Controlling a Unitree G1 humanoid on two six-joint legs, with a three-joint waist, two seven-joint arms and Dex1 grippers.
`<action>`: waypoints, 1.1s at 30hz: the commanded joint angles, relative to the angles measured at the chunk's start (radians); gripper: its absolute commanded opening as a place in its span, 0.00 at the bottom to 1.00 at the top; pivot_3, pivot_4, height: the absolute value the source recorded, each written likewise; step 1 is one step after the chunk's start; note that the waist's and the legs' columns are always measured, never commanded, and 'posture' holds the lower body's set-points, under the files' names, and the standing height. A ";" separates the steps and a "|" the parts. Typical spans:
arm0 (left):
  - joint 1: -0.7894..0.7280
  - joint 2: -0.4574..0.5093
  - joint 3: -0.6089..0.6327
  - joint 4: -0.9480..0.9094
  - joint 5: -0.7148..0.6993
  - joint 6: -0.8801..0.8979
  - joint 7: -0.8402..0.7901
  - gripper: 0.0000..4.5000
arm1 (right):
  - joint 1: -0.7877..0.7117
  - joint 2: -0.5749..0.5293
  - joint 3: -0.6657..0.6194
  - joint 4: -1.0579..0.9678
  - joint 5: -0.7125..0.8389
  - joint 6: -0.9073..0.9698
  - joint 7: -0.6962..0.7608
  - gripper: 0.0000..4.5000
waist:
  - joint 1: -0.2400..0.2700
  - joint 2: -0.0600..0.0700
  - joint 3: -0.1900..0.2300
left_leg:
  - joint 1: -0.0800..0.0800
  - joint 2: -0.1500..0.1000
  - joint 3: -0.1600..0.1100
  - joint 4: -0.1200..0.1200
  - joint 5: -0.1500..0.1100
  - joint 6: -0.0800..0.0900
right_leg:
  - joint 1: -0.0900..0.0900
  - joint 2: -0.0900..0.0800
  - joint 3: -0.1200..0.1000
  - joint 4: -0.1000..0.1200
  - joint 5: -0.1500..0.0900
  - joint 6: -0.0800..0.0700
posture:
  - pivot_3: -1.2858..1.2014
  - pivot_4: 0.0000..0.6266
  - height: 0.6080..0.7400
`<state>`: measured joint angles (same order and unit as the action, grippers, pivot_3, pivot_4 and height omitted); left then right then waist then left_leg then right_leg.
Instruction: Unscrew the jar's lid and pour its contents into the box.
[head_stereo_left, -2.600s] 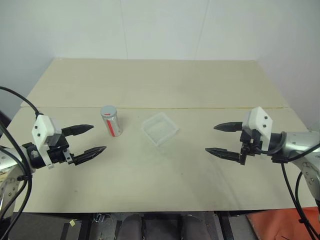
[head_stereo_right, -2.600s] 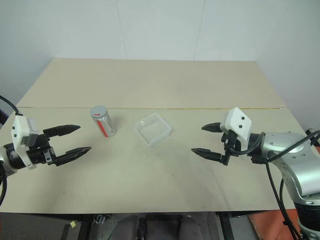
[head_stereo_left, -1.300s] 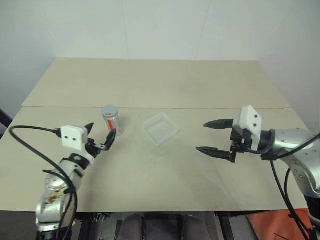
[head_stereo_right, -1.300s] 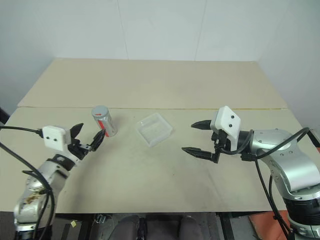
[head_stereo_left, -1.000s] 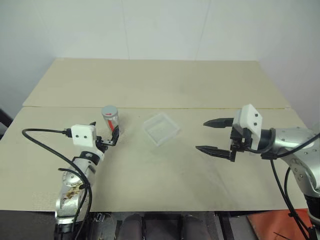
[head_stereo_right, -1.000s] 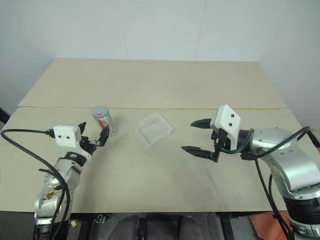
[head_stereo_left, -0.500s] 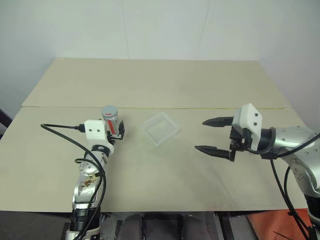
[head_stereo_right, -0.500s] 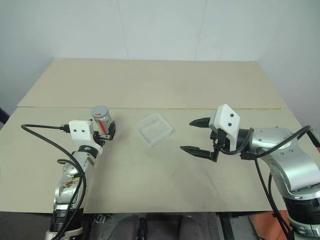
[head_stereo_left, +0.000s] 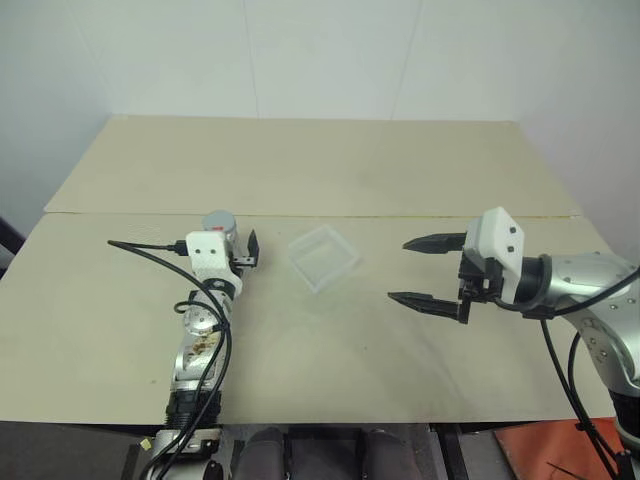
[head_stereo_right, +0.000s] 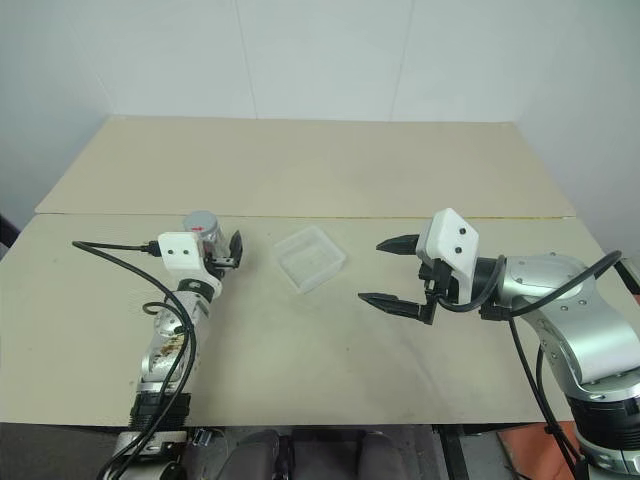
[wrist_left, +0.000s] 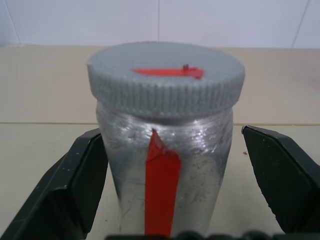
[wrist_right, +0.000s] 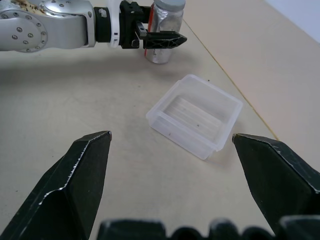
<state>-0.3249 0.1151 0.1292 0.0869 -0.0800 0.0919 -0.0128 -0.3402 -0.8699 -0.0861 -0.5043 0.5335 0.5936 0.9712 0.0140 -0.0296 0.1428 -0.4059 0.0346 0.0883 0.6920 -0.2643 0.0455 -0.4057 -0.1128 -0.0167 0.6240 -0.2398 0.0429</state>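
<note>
Stands upright on the near half of the table (head_stereo_left: 330, 170), left of centre: the jar (wrist_left: 167, 165), crinkled silvery body with a red strip down the side facing the left wrist camera. Capped with the lid (wrist_left: 166, 77), grey, ribbed at the edge, a red mark across its top, seated squarely on the mouth. Nothing to be made out of the contents with the cap on.

Flanked by the left gripper (head_stereo_left: 243, 252), spread wide, one black finger on each side of the body. In the wrist view, the finger on one side lies against or just beside the foil; the other stands clearly apart from it. No squeeze on the jar. Left forearm stretched out low over the table, running straight from the near edge toward the jar, gripper roughly level, black cable looping beside it.

Just right of the jar, not touching: the box (head_stereo_left: 323, 258), clear whitish plastic, shallow, turned cornerwise to the table's edge. Looks empty but for a tiny dark speck or two on its ribbed floor (wrist_right: 199, 118).

Well right of the box: the right gripper (head_stereo_left: 422, 270), hanging above the table, jaws fully spread and holding nothing, tips aimed leftward toward the box, forearm coming in from the right side.
</note>
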 joint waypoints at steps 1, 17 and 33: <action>-0.035 0.003 0.010 0.018 0.007 -0.048 0.010 0.99 | -0.011 -0.013 -0.038 -0.034 0.015 -0.009 -0.010 1.00 | 0.000 0.000 0.000 | 0.000 0.000 0.000 0.000 0.000 0.000 | 0.000 0.000 0.000 0.000 0.000 0.000 | 0.52 0.24 1.00; -0.062 0.006 -0.002 0.080 0.015 -0.126 0.004 0.44 | -0.004 -0.017 -0.043 -0.048 0.026 -0.002 -0.016 1.00 | 0.000 0.000 0.000 | 0.000 0.000 0.000 0.000 0.000 0.000 | 0.000 0.000 0.000 0.000 0.000 0.000 | 0.52 0.24 1.00; -0.029 0.431 0.055 -0.287 -0.479 0.325 -0.688 0.43 | -0.148 0.115 0.108 -0.026 0.026 -0.010 -0.048 1.00 | -0.013 0.000 0.000 | 0.000 0.002 0.000 0.000 0.001 -0.001 | -0.001 0.001 0.000 0.001 0.000 0.000 | 0.52 0.24 1.00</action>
<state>-0.3399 0.5018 0.1492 -0.1356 -0.4452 0.3539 -0.5739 -0.4582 -0.7648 0.0145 -0.5255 0.5617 0.5957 0.9317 0.0012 -0.0295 0.1431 -0.4055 0.0361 0.0885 0.6919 -0.2637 0.0444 -0.4066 -0.1118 -0.0168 0.6252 -0.2398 0.0430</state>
